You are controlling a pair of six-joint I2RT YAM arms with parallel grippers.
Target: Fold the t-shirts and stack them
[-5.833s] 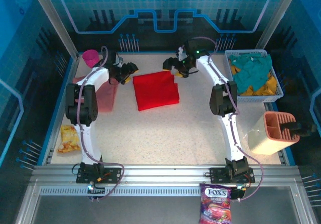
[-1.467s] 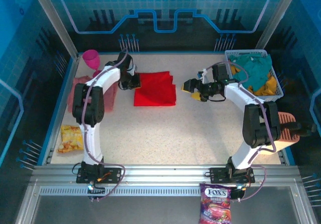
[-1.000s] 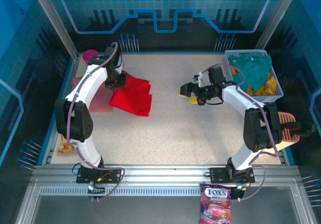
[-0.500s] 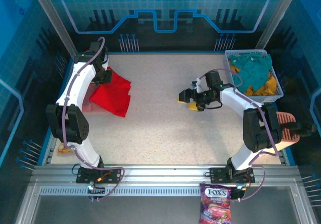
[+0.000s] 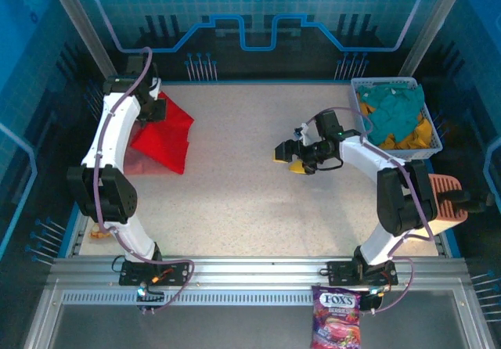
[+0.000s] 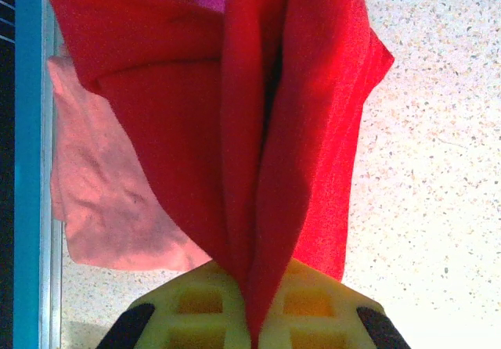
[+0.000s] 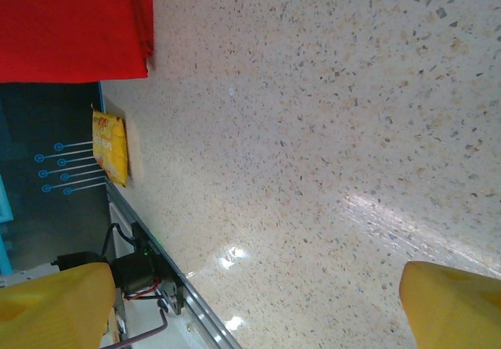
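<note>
L fingers [image 6: 200, 302] tight round red tee [image 6: 266, 153], pink tee [image 6: 102, 200] below.

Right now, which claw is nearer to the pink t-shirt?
Left. The left claw, shut on the red t-shirt, hangs close by the pink t-shirt; the right claw is open over the table, far to its right.

red t-shirt [image 5: 166, 136]: centre → far-left, over pink t-shirt [image 6: 102, 208] | right gripper [image 5: 290, 160]: withdrawn to mid-table

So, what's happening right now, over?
Left end effector shut on red t-shirt, partly over pink t-shirt. Right end effector open, empty. Nothing in the way.
</note>
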